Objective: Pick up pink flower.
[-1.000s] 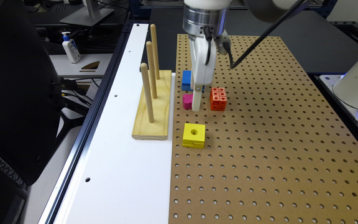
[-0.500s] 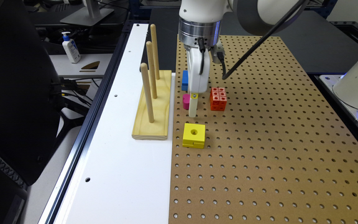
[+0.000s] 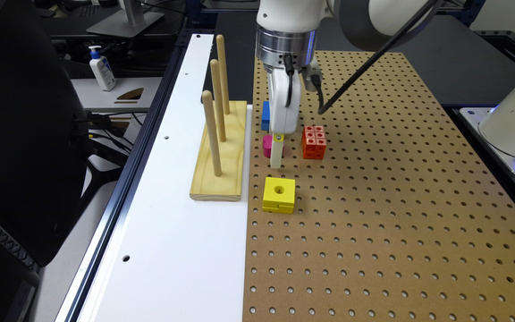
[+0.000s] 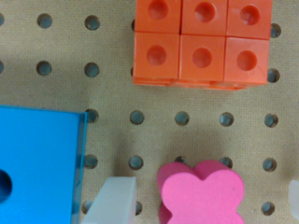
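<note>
The pink flower (image 4: 201,193) is a small magenta four-lobed block lying flat on the brown pegboard (image 3: 396,214). In the exterior view the pink flower (image 3: 267,146) is partly hidden behind my gripper (image 3: 276,157), which reaches straight down to it. In the wrist view my gripper (image 4: 203,203) is open. One white fingertip (image 4: 112,203) and the other at the frame's edge stand on either side of the flower, with a gap on each side. Neither touches it.
A blue block (image 3: 265,115) sits just behind the flower and an orange studded cube (image 3: 314,142) close at the exterior view's right. A yellow block (image 3: 279,194) lies nearer the camera. A wooden stand with three pegs (image 3: 219,152) rests on the white strip.
My gripper has shifted slightly toward the exterior view's left and come lower around the pink flower. The blocks have not moved.
</note>
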